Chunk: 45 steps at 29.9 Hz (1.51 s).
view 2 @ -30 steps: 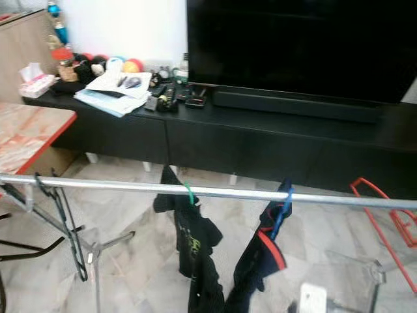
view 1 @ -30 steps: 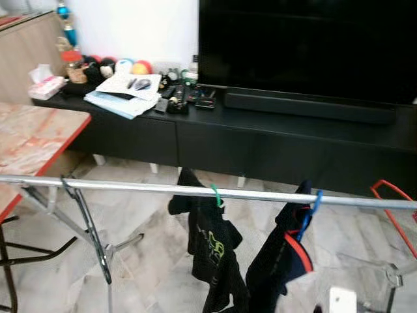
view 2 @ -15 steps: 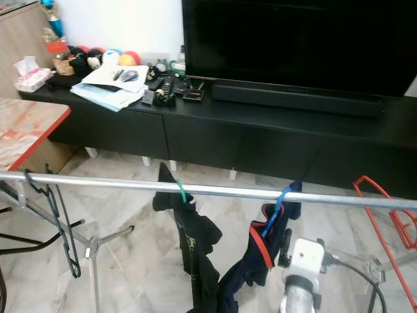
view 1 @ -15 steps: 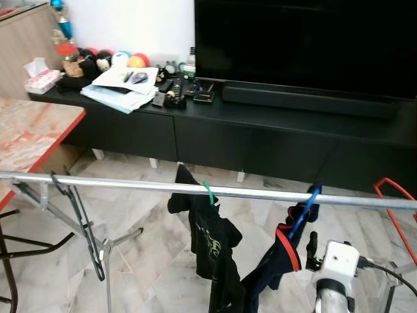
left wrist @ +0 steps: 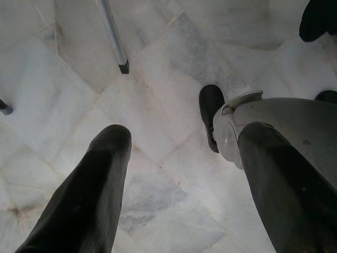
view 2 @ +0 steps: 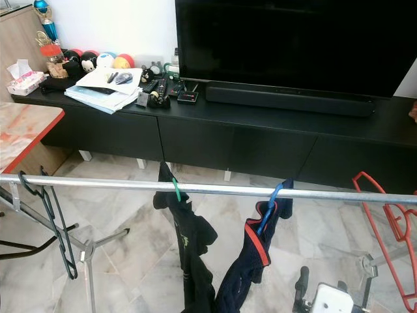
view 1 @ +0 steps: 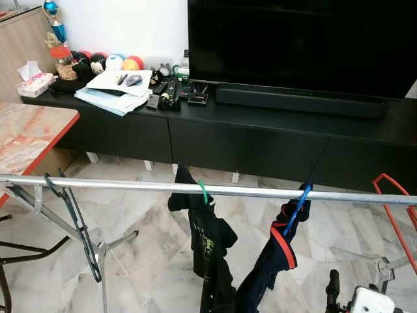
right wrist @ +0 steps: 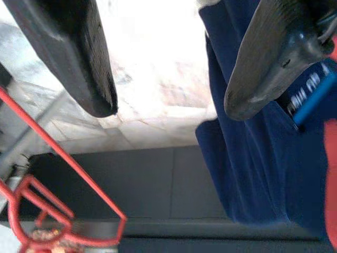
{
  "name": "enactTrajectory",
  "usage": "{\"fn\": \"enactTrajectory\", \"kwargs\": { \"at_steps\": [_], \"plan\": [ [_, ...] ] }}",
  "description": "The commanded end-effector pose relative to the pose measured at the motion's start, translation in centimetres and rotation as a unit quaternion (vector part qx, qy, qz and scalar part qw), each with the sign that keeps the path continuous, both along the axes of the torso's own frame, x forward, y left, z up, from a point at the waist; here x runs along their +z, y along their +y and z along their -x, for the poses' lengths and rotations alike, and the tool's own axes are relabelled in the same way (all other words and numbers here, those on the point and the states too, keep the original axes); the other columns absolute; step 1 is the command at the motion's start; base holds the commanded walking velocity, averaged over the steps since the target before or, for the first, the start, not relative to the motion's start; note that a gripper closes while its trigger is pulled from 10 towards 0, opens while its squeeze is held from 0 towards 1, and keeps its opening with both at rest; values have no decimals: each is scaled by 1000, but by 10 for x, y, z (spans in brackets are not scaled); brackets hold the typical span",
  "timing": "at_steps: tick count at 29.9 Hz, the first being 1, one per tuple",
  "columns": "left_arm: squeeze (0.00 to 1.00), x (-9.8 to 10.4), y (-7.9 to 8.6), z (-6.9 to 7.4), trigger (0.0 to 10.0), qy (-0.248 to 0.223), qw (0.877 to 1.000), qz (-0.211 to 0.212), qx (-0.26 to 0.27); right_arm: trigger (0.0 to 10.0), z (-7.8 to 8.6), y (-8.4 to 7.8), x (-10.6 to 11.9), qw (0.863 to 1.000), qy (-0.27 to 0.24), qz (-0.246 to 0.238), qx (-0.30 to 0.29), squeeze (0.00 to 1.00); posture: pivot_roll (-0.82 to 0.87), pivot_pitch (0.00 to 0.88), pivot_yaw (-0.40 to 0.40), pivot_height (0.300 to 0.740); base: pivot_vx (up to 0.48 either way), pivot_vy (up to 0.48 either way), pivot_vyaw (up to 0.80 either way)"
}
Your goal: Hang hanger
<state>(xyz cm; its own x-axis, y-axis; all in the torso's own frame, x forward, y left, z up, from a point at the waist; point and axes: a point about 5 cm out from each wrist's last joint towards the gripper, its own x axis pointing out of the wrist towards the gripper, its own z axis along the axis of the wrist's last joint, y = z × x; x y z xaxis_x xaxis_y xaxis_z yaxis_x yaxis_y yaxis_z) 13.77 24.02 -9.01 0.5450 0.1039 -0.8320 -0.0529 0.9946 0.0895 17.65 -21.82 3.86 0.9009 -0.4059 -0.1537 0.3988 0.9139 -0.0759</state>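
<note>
A black hanger (view 1: pixel 75 225) hangs near the left end of the silver rail (view 1: pixel 130 186). Next comes a green hanger (view 1: pixel 202 192) with a black shirt (view 1: pixel 208 251), then the blue hanger (view 1: pixel 296 207) carrying a navy garment (view 1: pixel 270 264), hooked on the rail. A red hanger (view 2: pixel 384 225) hangs at the right end. The right pincer (right wrist: pixel 168 74), fingers apart and empty, has risen higher than half a second ago. The left pincer (left wrist: pixel 184 174) points at the floor, fingers apart.

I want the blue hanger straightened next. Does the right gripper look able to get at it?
Probably yes. The right gripper is open, just below and beside the blue hanger on the rail, with nothing between them.
</note>
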Motion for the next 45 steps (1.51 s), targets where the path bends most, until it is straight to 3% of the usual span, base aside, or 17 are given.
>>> {"fn": "enactTrajectory", "kwargs": {
  "at_steps": [1, 8, 22, 34, 45],
  "plan": [
    [0, -2, -1, 5, 10000, 12, 1000, -4, 0, 10000, -11, 2, 8, 1000, -13, -8, 19, 0, -38, 76, 2, 740, 0, 0, 0],
    [0, -2, -1, 4, 10000, 12, 1000, -5, 7, 10000, -33, 11, 23, 998, -38, -21, 48, 0, -26, 60, -4, 740, 0, 43, 0],
    [0, -2, -1, 5, 10000, 10, 1000, -5, -1, 10000, -33, 8, 27, 999, -44, -17, 19, 0, -27, 51, 4, 740, 0, 40, 0],
    [0, -2, -2, 4, 10000, 6, 1000, -2, -6, 10000, -38, 8, 29, 999, -45, -16, 19, 0, -28, 56, 1, 740, 0, 370, 0],
    [0, -2, -5, 4, 10000, 3, 1000, 3, -5, 10000, -47, -2, 42, 997, -69, 10, -22, 0, -22, 66, 0, 740, 0, 0, 0]
  ]
}}
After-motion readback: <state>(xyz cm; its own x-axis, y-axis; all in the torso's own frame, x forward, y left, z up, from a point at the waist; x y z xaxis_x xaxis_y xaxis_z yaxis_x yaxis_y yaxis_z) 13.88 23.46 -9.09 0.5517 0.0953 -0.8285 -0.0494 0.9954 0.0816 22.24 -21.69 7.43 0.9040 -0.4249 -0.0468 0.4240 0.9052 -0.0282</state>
